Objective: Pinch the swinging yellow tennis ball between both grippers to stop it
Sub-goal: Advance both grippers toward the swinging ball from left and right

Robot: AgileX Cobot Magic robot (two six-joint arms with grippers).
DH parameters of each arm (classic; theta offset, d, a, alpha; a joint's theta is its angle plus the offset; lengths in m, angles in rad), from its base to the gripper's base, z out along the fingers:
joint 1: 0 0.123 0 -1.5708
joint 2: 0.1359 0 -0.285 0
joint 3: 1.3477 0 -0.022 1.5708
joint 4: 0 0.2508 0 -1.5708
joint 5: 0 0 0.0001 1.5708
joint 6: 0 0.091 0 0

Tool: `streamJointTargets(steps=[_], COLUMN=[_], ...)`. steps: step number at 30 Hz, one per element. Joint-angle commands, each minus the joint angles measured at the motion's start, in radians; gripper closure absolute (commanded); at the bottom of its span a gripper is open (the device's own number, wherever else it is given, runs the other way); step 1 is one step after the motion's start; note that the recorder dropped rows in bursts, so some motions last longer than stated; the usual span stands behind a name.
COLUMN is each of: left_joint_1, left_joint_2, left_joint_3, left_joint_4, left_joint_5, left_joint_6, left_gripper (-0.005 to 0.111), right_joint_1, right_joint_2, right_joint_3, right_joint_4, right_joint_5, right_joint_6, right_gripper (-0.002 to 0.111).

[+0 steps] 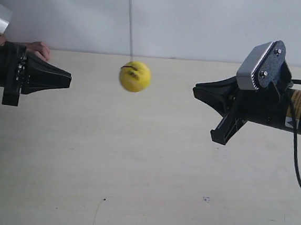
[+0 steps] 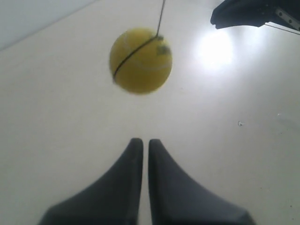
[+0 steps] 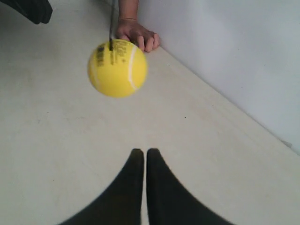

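Where the exterior view meets its left edge, the left hand (image 1: 68, 78) reaches in level above the desk (image 1: 145, 170), its black tapered tip pointing toward the middle of the scene. Its own wrist view shows the two jaws clenched together with only a hairline slit between them, grasping nothing. Just behind that arm, against the pale wall (image 1: 200, 22), a person's bare fist (image 1: 37, 49) rests on the desk.

Further right, the yellow tennis ball (image 1: 135, 77) hangs in the air on a thin dark string (image 1: 130, 21) that runs straight up out of the picture. It is clear of the desk, between the two tips and touching neither, about midway, and its outline is slightly blurred. A white seam and a small dark print show on it in the right wrist view.

At the right, the right hand (image 1: 194, 90) points back toward the ball at about the same height. Its jaws are likewise clenched on nothing. A grey boxy camera (image 1: 260, 64) sits on top of that arm, and a black cable (image 1: 297, 157) loops down behind it.
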State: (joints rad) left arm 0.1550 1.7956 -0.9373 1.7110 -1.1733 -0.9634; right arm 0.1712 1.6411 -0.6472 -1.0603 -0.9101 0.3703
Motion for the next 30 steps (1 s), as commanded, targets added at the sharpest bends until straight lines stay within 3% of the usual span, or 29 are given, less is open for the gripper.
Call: streamJointTargets(steps=[1, 7, 19, 30], left_joint_1=[0.0, 0.002, 0.002, -0.002], left_joint_2=[0.003, 0.029, 0.098, 0.098], left_joint_3=[-0.006, -0.006, -0.044, -0.092], left_joint_4=[0.007, 0.009, 0.009, 0.014], left_joint_5=[-0.008, 0.117, 0.036, -0.048], left_joint_6=[-0.002, -0.013, 0.002, -0.007], left_gripper=[0.102, 0.102, 0.102, 0.102], right_joint_1=[-0.001, -0.001, -0.001, -0.001], right_joint_2=[-0.001, -0.001, 0.156, 0.163], right_joint_3=[-0.006, -0.008, -0.11, -0.145], right_joint_4=[-0.024, -0.024, -0.032, -0.078], right_joint_5=[-0.025, -0.025, -0.023, -0.052], right_joint_6=[0.015, 0.015, 0.029, 0.082], right_gripper=[0.108, 0.108, 0.108, 0.108])
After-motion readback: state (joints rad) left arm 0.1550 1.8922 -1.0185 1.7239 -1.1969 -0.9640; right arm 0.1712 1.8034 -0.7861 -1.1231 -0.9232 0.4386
